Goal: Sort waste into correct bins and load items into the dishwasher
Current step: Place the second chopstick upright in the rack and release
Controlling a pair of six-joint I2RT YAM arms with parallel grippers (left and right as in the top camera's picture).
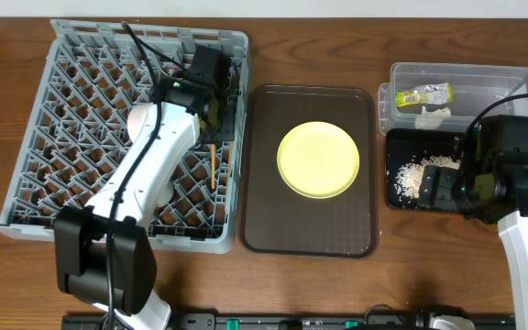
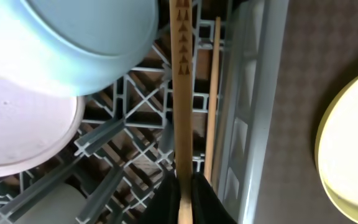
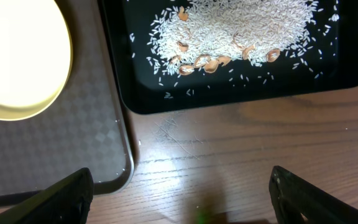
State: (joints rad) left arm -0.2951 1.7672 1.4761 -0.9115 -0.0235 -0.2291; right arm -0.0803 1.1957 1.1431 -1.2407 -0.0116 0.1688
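My left gripper point(image 1: 209, 108) is over the grey dish rack point(image 1: 71, 119) and shut on a wooden chopstick point(image 2: 181, 93), which points along the rack's right wall. A second chopstick point(image 2: 213, 93) lies beside it. A light blue bowl point(image 2: 86, 37) and a white bowl point(image 2: 23, 130) sit in the rack to the left. The yellow plate point(image 1: 318, 159) lies on the brown tray. The wrapper point(image 1: 423, 93) and the tissue point(image 1: 432, 115) lie in the clear tub point(image 1: 401, 73). Rice crumbs point(image 3: 241, 25) lie in the black tray point(image 1: 397, 197). My right gripper point(image 3: 185, 199) is open and empty above bare table in front of the black tray.
The brown serving tray point(image 1: 264, 220) stands between the rack and the bins. The rack's right wall point(image 2: 253, 93) runs close beside the chopsticks. The brown tray's corner point(image 3: 73, 149) is near my right gripper's left finger. My left arm hides much of the rack's middle in the overhead view.
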